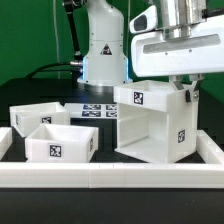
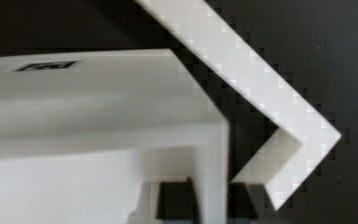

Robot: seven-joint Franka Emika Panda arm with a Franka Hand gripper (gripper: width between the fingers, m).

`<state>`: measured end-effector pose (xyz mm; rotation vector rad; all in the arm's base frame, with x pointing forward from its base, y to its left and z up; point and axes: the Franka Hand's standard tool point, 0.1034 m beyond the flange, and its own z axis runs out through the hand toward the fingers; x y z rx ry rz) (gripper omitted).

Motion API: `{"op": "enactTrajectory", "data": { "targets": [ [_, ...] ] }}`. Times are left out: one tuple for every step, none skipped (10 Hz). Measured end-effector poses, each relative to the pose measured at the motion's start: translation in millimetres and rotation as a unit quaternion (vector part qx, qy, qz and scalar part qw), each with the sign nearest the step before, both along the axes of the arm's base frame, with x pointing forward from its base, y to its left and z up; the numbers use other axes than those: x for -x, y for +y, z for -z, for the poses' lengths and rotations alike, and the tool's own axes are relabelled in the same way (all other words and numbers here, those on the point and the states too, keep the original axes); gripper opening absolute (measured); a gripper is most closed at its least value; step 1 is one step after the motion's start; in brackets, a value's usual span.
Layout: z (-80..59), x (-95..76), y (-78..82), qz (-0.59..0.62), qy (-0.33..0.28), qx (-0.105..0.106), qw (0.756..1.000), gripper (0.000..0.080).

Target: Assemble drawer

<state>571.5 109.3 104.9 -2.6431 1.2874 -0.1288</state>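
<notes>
Standing just beneath the jaws, case.

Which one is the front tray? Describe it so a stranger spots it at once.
Find the tall white case. To the exterior view's left sit two low open trays. The front tray is the one nearest the white rail, partly hiding the other tray behind it.

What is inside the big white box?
Through its open front, the case shows only bare white walls and nothing else. The part right behind its tagged side wall is covered, so what is there cannot be seen.
</notes>
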Motion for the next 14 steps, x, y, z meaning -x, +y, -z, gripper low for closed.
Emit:
{"op": "enactTrajectory", "data": {
  "targets": [
    [-1.2, 0.0, 2.0, 0.026, 0.003, -0.009, 1.000, 0.0042],
    [-1.2, 0.2, 2.5, 0.050, 0.007, -0.017, 0.999, 0.0042],
    [-1.2, 0.2, 2.0, 0.086, 0.012, -0.027, 0.996, 0.0042],
    [-1.1, 0.1, 0.6, 0.134, 0.017, -0.043, 0.990, 0.0042],
    [-2.8, -2.1, -2.7, 0.199, 0.009, -0.063, 0.978, 0.0042],
    [-4.6, -3.0, -4.0, 0.240, 0.004, -0.077, 0.968, 0.0042],
    [-5.7, -3.2, -1.4, 0.262, 0.008, -0.085, 0.961, 0.0042],
    [-5.9, -3.0, 0.1, 0.285, 0.012, -0.093, 0.954, 0.0042],
    [-5.8, -2.6, 0.9, 0.293, 0.014, -0.097, 0.951, 0.0042],
    [-4.9, -3.1, 1.0, 0.299, 0.016, -0.100, 0.949, 0.0042],
    [-3.0, -9.3, -0.1, 0.295, 0.018, -0.101, 0.950, 0.0042],
    [-2.8, -19.4, 1.2, 0.295, 0.023, -0.105, 0.949, 0.0042],
    [-3.5, -29.5, 1.8, 0.295, 0.027, -0.108, 0.949, 0.0042],
    [-4.7, -39.9, 1.9, 0.297, 0.024, -0.112, 0.948, 0.0042]
  ]
}}
